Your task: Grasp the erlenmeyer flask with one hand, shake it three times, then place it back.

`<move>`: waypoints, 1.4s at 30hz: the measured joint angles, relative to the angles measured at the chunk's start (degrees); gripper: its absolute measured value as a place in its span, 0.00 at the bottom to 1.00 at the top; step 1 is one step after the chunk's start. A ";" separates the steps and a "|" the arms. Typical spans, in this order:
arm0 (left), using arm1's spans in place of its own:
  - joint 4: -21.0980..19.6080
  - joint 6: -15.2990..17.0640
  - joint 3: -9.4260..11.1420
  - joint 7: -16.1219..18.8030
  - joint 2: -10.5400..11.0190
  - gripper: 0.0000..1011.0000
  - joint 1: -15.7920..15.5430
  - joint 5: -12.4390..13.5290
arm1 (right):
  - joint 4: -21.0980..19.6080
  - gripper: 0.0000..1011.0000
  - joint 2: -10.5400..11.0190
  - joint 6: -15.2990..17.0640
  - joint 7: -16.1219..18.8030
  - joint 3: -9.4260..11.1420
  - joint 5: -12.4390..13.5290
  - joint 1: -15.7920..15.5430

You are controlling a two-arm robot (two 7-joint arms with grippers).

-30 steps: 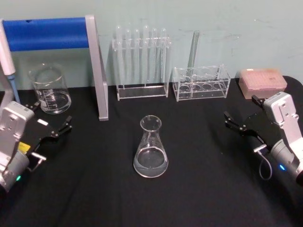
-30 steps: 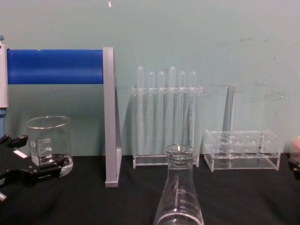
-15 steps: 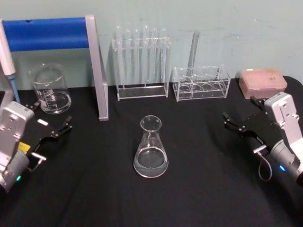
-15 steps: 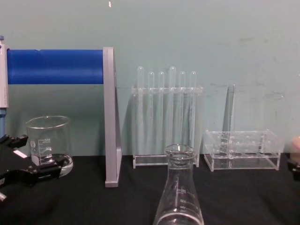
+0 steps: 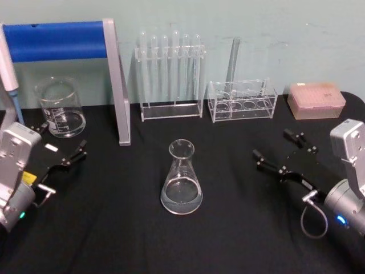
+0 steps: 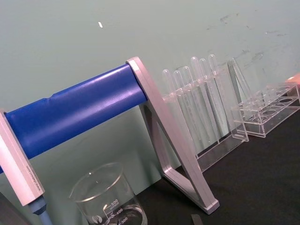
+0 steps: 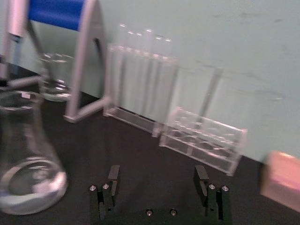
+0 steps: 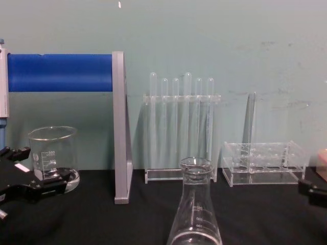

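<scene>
The erlenmeyer flask (image 5: 182,181) stands upright on the black table, near the middle, with a little clear liquid in its base. It also rises at the bottom centre of the chest view as the flask (image 8: 195,209). My right gripper (image 5: 275,145) is open to the right of the flask, its fingers pointing toward it with a gap of bare table between. In the right wrist view the right gripper (image 7: 157,177) holds nothing, and the flask (image 7: 26,159) sits off to one side. My left gripper (image 5: 61,137) rests open at the left, in front of the beaker.
A glass beaker (image 5: 60,108) stands at the back left under a blue-barred pipette stand (image 5: 57,40). A rack of test tubes (image 5: 171,74), a low clear rack (image 5: 242,100) with one tube and a pink tip box (image 5: 316,100) line the back edge.
My right gripper has moved left and nearer to the flask. The flask and the left arm have stayed where they were.
</scene>
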 joint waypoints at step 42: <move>0.00 0.00 0.00 0.00 0.00 0.99 0.00 0.00 | 5.55 0.99 -10.89 -0.36 20.80 -6.21 -0.90 6.70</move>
